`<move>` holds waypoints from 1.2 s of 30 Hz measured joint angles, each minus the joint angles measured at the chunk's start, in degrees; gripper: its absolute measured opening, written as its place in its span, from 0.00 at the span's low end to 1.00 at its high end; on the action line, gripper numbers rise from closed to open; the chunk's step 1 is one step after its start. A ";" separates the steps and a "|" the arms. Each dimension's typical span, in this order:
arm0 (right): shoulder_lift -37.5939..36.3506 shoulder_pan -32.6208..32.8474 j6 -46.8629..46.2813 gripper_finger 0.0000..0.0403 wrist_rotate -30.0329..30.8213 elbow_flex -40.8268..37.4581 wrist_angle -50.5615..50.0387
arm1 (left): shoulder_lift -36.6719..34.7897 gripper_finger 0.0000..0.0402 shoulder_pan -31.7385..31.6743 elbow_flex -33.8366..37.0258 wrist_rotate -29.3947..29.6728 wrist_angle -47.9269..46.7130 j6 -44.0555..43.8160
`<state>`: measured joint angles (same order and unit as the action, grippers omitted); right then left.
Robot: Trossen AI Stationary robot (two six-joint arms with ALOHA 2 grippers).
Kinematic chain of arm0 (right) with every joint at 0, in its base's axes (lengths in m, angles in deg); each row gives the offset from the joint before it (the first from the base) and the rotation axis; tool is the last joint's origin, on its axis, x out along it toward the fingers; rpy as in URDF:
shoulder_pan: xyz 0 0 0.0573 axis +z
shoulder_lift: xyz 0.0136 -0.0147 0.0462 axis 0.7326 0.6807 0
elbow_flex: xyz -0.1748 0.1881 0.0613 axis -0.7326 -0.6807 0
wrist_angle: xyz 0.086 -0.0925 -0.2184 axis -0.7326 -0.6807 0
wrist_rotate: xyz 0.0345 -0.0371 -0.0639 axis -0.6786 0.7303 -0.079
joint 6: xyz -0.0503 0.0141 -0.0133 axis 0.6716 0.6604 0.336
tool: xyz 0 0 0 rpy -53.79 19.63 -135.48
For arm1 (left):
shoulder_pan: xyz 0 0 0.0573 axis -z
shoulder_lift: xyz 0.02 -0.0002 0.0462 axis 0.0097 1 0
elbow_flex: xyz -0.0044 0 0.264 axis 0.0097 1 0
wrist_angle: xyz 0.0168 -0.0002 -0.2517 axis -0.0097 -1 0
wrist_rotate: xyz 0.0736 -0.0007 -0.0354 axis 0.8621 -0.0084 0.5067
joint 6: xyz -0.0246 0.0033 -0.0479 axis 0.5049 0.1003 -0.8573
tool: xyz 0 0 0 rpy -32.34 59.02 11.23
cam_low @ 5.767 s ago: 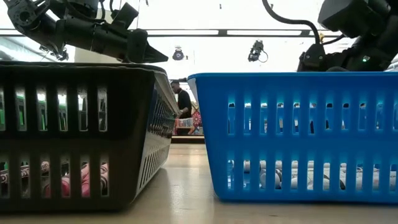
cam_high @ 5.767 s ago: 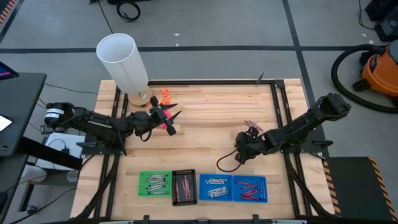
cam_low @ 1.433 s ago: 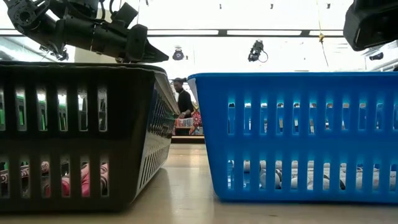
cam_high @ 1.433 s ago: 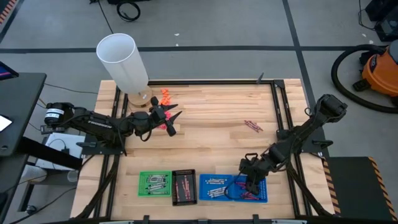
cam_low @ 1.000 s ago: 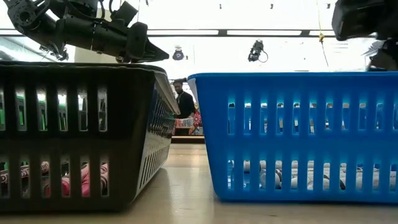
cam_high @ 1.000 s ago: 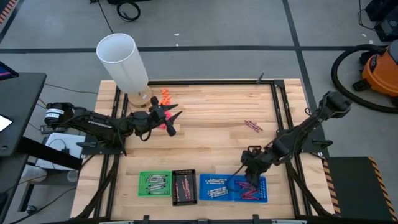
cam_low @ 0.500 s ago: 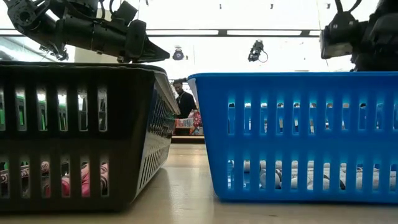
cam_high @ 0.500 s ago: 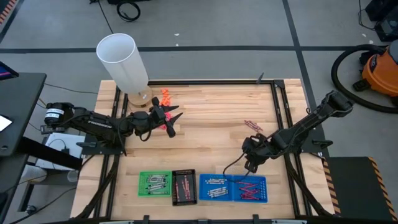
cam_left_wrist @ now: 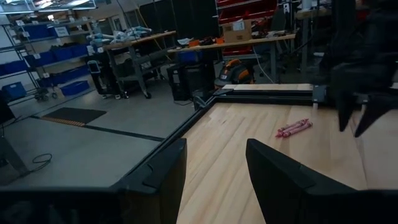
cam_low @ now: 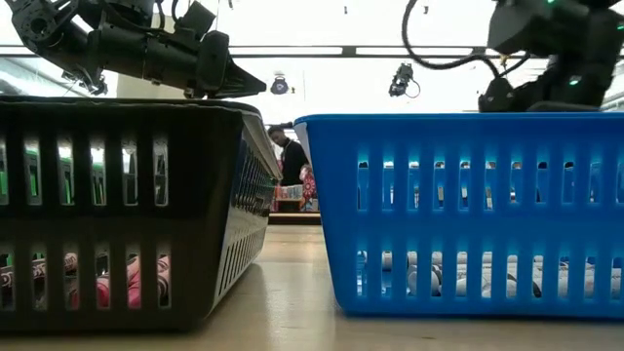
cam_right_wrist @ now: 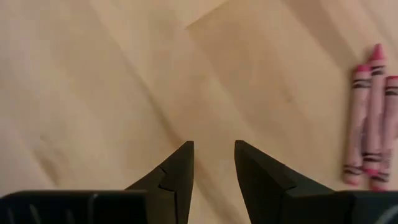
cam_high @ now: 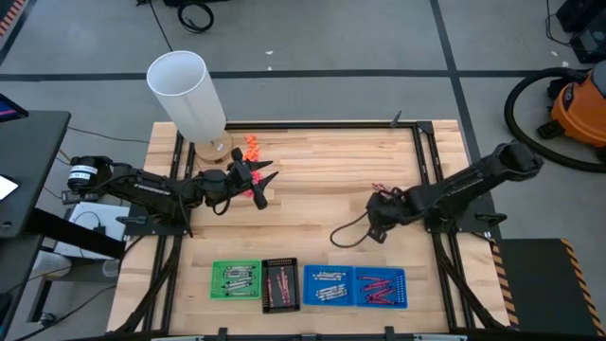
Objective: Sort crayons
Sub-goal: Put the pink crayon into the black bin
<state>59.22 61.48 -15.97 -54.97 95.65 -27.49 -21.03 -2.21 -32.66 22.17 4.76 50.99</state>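
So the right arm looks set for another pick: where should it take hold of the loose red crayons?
The red crayons lie flat, side by side on the bare table. Probably best to come straight down and close across the middle of their barrels. The right gripper is open and empty, beside them rather than over them, so it should shift across first.

You've got three magenta-red crayons (cam_right_wrist: 370,118) loose on the wood, lying flat, side by side and touching, tips pointing the same way, off to one side of the right gripper (cam_right_wrist: 213,163)'s parted jaws, not between them. Same cluster (cam_left_wrist: 293,127) sits well ahead of the left gripper (cam_left_wrist: 214,163)'s open jaws. More crayons, grey-silver (cam_high: 329,285) and red (cam_high: 381,286), lie flat in the trays.
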 joint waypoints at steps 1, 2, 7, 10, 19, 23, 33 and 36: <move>0.00 -1.13 0.78 0.31 -0.07 0.00 0.00 | 0.00 0.44 0.00 0.00 0.00 0.00 0.00; 0.03 -2.35 1.38 0.31 -0.17 0.00 -0.01 | 0.00 0.44 0.00 0.00 0.00 0.00 0.00; 0.07 -7.71 5.29 0.31 -0.18 0.00 -0.69 | 0.00 0.44 0.00 0.00 0.00 0.00 0.00; 0.07 -10.56 8.02 0.31 -0.38 0.00 -1.30 | 0.00 0.44 0.00 0.00 0.00 0.00 0.01; -2.17 -18.70 14.92 0.31 -0.38 0.00 -1.84 | 0.00 0.44 0.00 0.00 -0.01 -0.89 0.00; -3.88 -21.88 16.78 0.31 0.10 0.00 -1.74 | 0.00 0.44 0.00 0.00 0.00 -1.38 0.00; -2.64 -28.54 18.97 0.31 1.09 -3.62 2.37 | 0.00 0.44 0.00 0.00 0.00 -1.51 -0.43; -2.54 -30.84 19.05 0.31 1.11 -4.52 2.33 | 0.00 0.44 0.00 0.00 0.00 -1.60 -0.55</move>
<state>56.68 30.64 3.08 -53.86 91.13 -25.17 -21.03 -2.21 -32.66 22.17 3.17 50.45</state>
